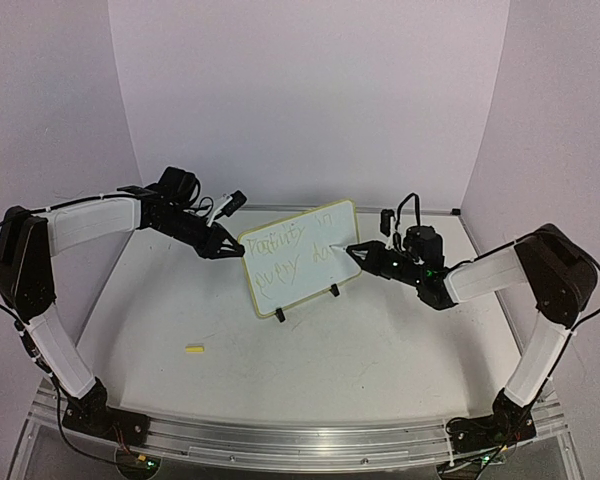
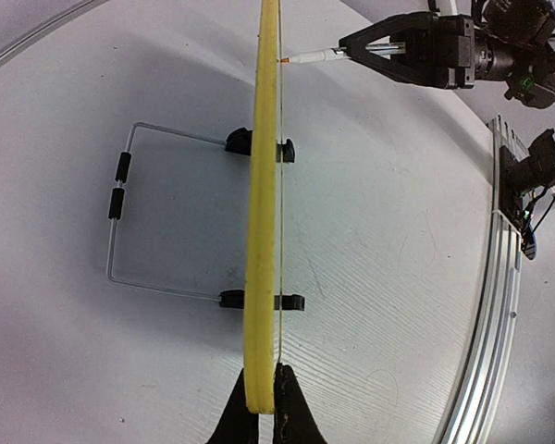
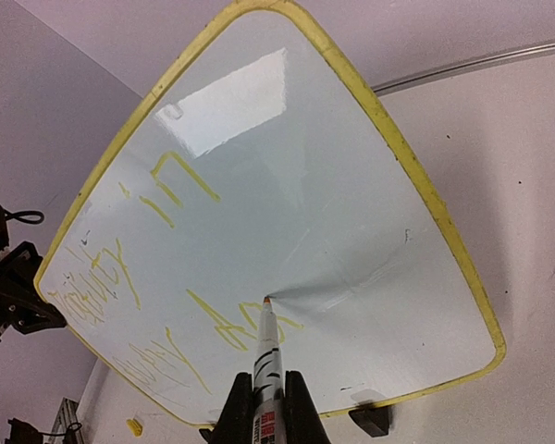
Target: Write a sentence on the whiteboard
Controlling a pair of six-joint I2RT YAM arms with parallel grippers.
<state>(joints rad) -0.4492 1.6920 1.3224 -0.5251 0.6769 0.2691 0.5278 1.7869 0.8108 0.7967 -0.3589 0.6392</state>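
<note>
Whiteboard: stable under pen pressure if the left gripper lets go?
Probably tippy: the whiteboard stands near upright on two small feet and a thin wire prop. Likely light, being thin. The left gripper clamps its edge while the marker presses, so unclamped it may slide or tilt.

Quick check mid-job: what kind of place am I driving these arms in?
Probably a lab test cell: plain pale panels enclose a white table, and the left arm and right arm bolt to an aluminium rail with exposed wiring.
</note>
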